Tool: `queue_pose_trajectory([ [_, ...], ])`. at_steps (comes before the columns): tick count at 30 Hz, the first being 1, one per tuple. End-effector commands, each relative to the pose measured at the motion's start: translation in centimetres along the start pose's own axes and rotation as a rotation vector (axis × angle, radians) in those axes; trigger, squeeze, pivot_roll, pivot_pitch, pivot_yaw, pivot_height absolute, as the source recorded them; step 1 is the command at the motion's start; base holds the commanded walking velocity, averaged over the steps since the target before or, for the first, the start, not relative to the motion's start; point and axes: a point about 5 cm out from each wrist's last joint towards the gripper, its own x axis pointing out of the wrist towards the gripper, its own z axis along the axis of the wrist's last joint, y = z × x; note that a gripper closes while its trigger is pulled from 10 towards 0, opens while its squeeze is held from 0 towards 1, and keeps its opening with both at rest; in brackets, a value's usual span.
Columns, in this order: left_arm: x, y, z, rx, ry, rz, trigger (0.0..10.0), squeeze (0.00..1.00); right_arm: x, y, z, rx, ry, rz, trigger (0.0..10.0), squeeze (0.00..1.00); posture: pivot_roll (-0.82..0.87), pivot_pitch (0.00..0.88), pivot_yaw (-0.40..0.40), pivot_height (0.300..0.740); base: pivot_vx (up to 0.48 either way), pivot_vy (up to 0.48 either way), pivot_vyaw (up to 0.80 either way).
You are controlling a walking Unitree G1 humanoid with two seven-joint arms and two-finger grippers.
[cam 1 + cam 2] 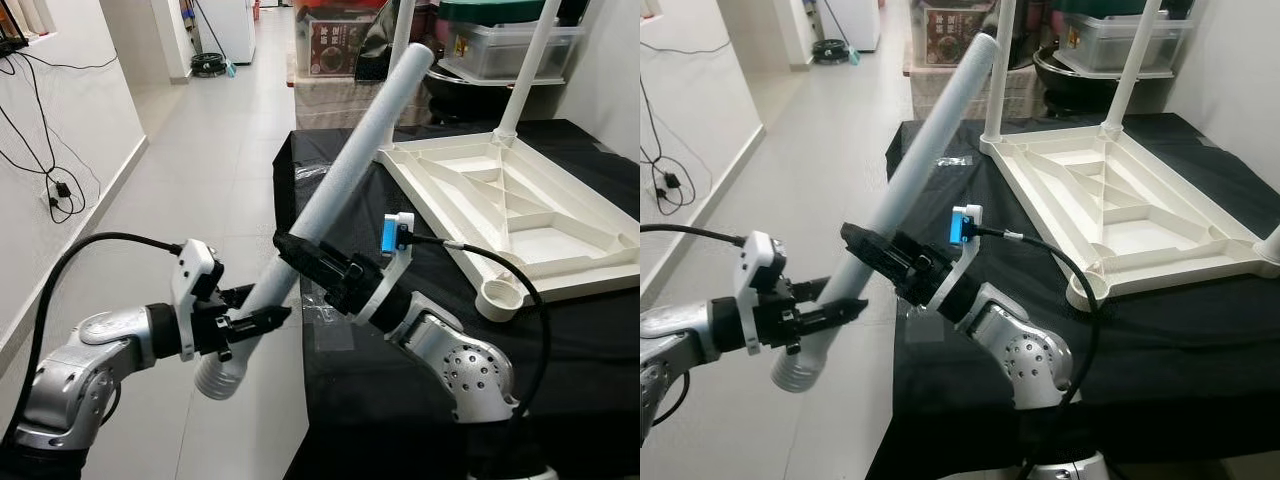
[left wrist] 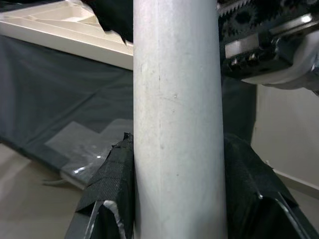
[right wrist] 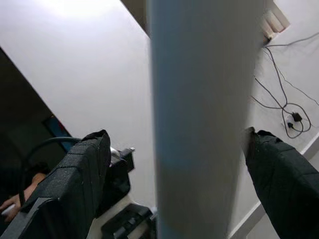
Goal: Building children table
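A: Left eye view — what was seen there?

B: A long white table leg (image 1: 340, 180) was held slanting in the air, its ribbed threaded end low over the floor and its plain end raised toward the far side of the room. It was gripped by the left gripper only. The left gripper (image 1: 262, 322) was closed on it near the threaded end; the right gripper (image 1: 295, 250) was open around it a little higher up. The upturned white table top (image 1: 520, 215) was laid on a black cloth (image 1: 400, 400), well apart from the held leg, with two legs already set upright at its far corners and an unfilled round socket (image 1: 501, 297) at the near corner.

A: And the right eye view?

B: The same scene was shown. A wall socket with dangling cables (image 1: 670, 180) was seen on the left, and storage boxes (image 1: 1120, 40) behind the cloth.

A: Left wrist view?

B: The leg was seen between the two padded black fingers (image 2: 107, 194), both pressed against its sides. The cloth and an edge of the table top were made out behind.

A: Right wrist view?

B: The leg was again seen between two black fingers (image 3: 79, 174); contact on one side could not be judged, as the picture was blurred.
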Motion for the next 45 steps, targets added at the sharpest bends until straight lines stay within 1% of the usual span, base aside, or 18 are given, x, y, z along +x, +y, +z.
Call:
queue_pose_trajectory([
  [1, 0.3, 0.0, -0.2, -0.013, 0.010, -0.032, 10.0, 0.00, 0.1, 0.6, -0.4, 0.004, 0.012, 0.021, 10.0, 0.00, 0.06, 0.000, -0.009, 0.740, 0.000, 0.000, 0.00],
  [7, 0.9, -0.1, -0.2, -0.013, 0.017, -0.074, 10.0, 0.00, 0.3, 1.0, -0.9, -0.005, 0.038, 0.035, 10.0, 0.00, 0.06, 0.000, -0.007, 0.740, 0.000, 0.000, 0.00],
  [10, 1.5, -0.2, 0.1, -0.011, 0.013, -0.117, 10.0, 0.00, 0.4, 0.8, -1.8, -0.045, 0.072, 0.011, 10.0, 0.00, 0.06, 0.000, -0.007, 0.740, 0.000, 0.000, 0.00],
  [11, 1.6, -0.3, 0.2, -0.011, 0.012, -0.130, 10.0, 0.00, 0.5, 0.6, -2.1, -0.061, 0.078, -0.007, 2.8, 0.00, 0.06, 0.000, -0.007, 0.740, 0.000, 0.000, 0.00],
  [12, 1.6, -0.3, 0.2, -0.011, 0.012, -0.130, 10.0, 0.00, 0.5, 0.6, -2.1, -0.061, 0.078, -0.007, 2.8, 0.00, 0.06, 0.000, -0.007, 0.740, 0.000, 0.000, 0.00],
  [13, 1.8, -0.5, 0.2, -0.011, 0.017, -0.149, 10.0, 0.00, 0.5, 0.4, -2.2, -0.082, 0.082, -0.022, 0.5, 0.00, 0.06, 0.000, -0.005, 0.740, 0.000, 0.000, 0.00],
  [14, 1.8, -0.5, 0.2, -0.011, 0.017, -0.149, 10.0, 0.00, 0.5, 0.4, -2.2, -0.082, 0.082, -0.022, 0.5, 0.00, 0.06, 0.000, -0.005, 0.740, 0.000, 0.000, 0.00],
  [15, 1.9, -0.7, 0.1, -0.011, 0.022, -0.168, 10.0, 0.00, 0.6, 0.2, -2.2, -0.089, 0.074, -0.038, 0.0, 0.00, 0.06, 0.000, -0.003, 0.740, 0.000, 0.000, 0.00],
  [18, 2.0, -1.0, 0.1, -0.011, 0.025, -0.186, 10.0, 0.00, 0.7, 0.0, -2.1, -0.098, 0.068, -0.054, 0.0, 0.00, 0.06, 0.000, -0.005, 0.740, 0.000, 0.000, 0.00],
  [21, 2.5, -1.6, 0.0, -0.016, 0.030, -0.236, 10.0, 0.00, 0.9, -0.7, -1.7, -0.102, 0.020, -0.121, 0.0, 0.00, 0.06, 0.000, -0.004, 0.740, 0.000, 0.000, 0.00],
  [31, 2.7, -1.8, -0.4, -0.004, 0.033, -0.248, 10.0, 0.00, 0.8, -1.1, -0.8, -0.111, -0.041, -0.162, 0.0, 0.00, 0.05, 0.000, 0.000, 0.740, 0.000, 0.000, 0.00],
  [32, 2.6, -1.5, -0.3, 0.019, 0.018, -0.227, 10.0, 0.95, 0.8, -1.1, -0.8, -0.118, -0.042, -0.165, 0.0, 0.00, 0.05, 0.000, 0.001, 0.740, 0.000, 0.000, 0.00],
  [35, 2.5, -1.2, -0.2, 0.036, 0.004, -0.209, 10.0, 0.95, 0.7, -1.1, -0.8, -0.125, -0.041, -0.167, 0.0, 0.00, 0.05, 0.000, 0.001, 0.740, 0.000, 0.000, 0.00],
  [36, 2.2, -1.0, -0.1, 0.041, -0.001, -0.196, 10.0, 1.00, 0.6, -1.2, -0.7, -0.144, -0.041, -0.177, 0.0, 0.00, 0.05, 0.000, 0.003, 0.740, 0.000, 0.000, 0.00],
  [39, 1.8, -0.8, 0.0, 0.042, -0.001, -0.187, 10.0, 1.00, 0.5, -1.5, -0.4, -0.167, -0.045, -0.194, 0.0, 0.00, 0.05, 0.000, 0.004, 0.740, 0.000, 0.000, 0.00],
  [40, 1.1, -1.0, 0.5, 0.065, 0.008, -0.183, 10.0, 1.00, 0.1, -2.0, 0.5, -0.191, -0.062, -0.225, 0.0, 0.00, 0.05, 0.000, 0.001, 0.740, 0.000, 0.000, 0.00],
  [42, 1.1, -1.0, 0.5, 0.065, 0.008, -0.183, 10.0, 1.00, 0.1, -2.0, 0.5, -0.191, -0.062, -0.225, 0.0, 0.00, 0.05, 0.000, 0.001, 0.740, 0.000, 0.000, 0.00],
  [45, -0.4, -1.4, 2.4, 0.145, -0.010, -0.144, 10.0, 1.00, -0.6, -3.0, 2.3, -0.280, -0.083, -0.293, 0.0, 0.00, 0.06, 0.000, -0.001, 0.740, 0.000, 0.000, 0.00],
])
